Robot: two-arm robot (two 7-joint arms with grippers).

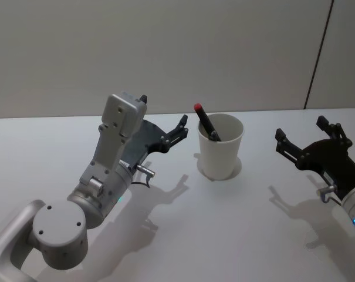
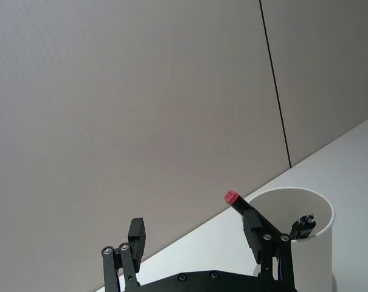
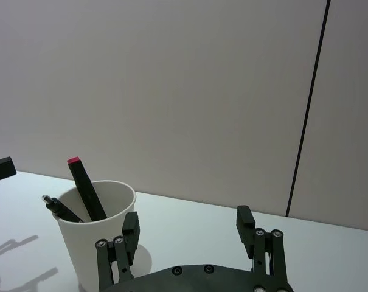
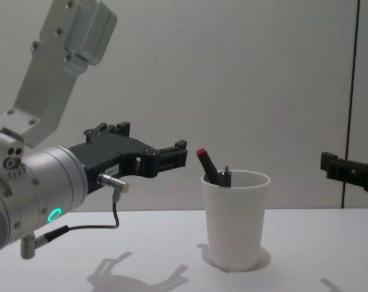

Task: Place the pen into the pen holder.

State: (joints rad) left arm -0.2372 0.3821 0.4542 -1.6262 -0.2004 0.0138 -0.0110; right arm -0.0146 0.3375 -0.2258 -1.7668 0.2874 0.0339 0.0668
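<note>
The pen holder [image 1: 221, 151] is a white paper cup standing on the table's middle. A black pen with a red cap [image 1: 204, 122] leans inside it, its red end poking above the rim toward my left side. A second dark pen [image 1: 215, 136] rests lower in the cup. My left gripper [image 1: 163, 110] hovers open and empty just left of the cup, a little above rim height. In the chest view its fingers [image 4: 171, 155] stop short of the red cap [image 4: 201, 152]. My right gripper [image 1: 301, 127] is open and empty, well to the cup's right.
The white table [image 1: 236, 235] runs back to a plain grey wall [image 1: 165, 47] with a dark vertical seam [image 1: 318, 53] at the right. Open surface lies between the cup and each arm.
</note>
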